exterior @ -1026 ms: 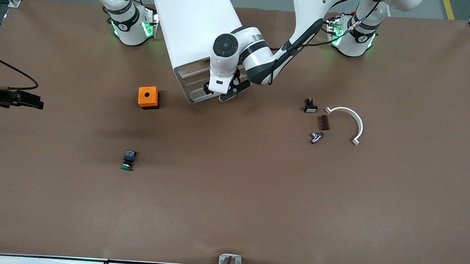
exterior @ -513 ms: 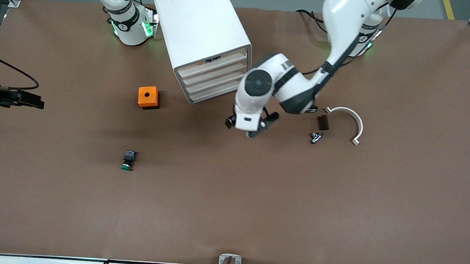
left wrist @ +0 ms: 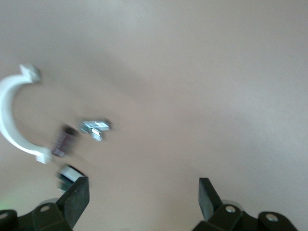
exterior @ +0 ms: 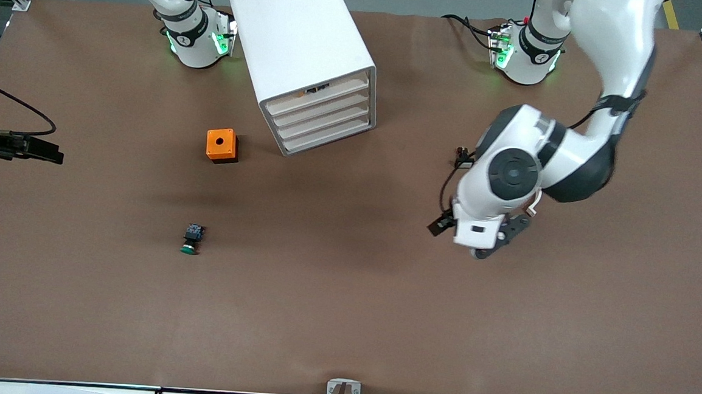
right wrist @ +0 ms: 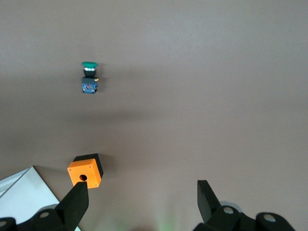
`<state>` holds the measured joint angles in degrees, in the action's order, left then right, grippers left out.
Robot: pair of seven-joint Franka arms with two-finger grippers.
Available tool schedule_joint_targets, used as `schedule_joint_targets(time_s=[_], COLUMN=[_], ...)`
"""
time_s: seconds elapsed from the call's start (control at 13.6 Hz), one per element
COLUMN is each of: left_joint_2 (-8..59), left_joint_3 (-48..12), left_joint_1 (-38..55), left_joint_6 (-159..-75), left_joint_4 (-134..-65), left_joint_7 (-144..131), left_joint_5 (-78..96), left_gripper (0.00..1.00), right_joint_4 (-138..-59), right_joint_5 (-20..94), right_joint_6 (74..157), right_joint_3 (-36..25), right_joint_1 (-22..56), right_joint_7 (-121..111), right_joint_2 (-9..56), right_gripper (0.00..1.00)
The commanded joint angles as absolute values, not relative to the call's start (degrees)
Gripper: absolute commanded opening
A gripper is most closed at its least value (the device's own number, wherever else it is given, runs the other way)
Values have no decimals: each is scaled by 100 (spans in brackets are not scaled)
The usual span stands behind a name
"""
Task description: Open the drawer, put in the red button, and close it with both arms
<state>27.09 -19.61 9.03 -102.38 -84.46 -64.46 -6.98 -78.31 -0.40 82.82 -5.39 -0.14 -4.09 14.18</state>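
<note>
Two open grippers hung over the brown table [exterior: 343,318], neither holding anything. The left gripper [exterior: 471,240] was over bare tabletop toward the left arm's end, its jaws spread wide, as its wrist view confirmed [left wrist: 143,192]. The right gripper [right wrist: 142,195] waited with jaws equally wide over the right arm's end, looking down on the green-capped push-button switch [right wrist: 89,77] and the orange box with a round hole [right wrist: 85,172].

No red cap showed plainly. The likeliest red button was a small dark switch-like part [exterior: 463,159] with a hint of red, half hidden by the left wrist. It lay in a cluster with a white curved plastic half-ring [left wrist: 9,115], a dark brown block [left wrist: 62,142] and a silver metal fitting [left wrist: 96,129].

The white four-drawer cabinet [exterior: 302,42] stood mid-table, its top drawer [exterior: 321,91] perhaps barely ajar; I could not tell.

The step in hand looked like the left arm's retreat from the cabinet. Done well, the gripper would stay high and pass clear of the brown block and fitting.
</note>
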Motion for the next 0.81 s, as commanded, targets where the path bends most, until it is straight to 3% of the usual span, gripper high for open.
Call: schedule_joint_targets(time_s=[0.0, 0.15, 0.44, 0.73], left_joint_2=[2006, 1602, 688, 221], left_joint_3=[-1995, -1995, -2021, -2021], left_joint_1=[380, -24, -824, -1247], left_joint_6=[-9565, -9239, -8895, -8710], left_joint_4=[-8604, -8674, -9043, -9062], left_joint_7=[-5331, -4513, -2833, -1979], left_joint_5=[-809, -817, -800, -765], left_gripper=[100, 100, 100, 100], right_joint_4=[-7524, -7532, -7988, -8253], right_joint_5=[-62, -62, -97, -105], right_joint_6=[8087, 7718, 7795, 7805], right_joint_3=[-457, -466, -448, -457], right_joint_1=[-62, -61, -9, -9], right_joint_7=[-325, -290, -290, -290], right_joint_2=[1389, 1354, 766, 344], right_gripper=[100, 100, 100, 100])
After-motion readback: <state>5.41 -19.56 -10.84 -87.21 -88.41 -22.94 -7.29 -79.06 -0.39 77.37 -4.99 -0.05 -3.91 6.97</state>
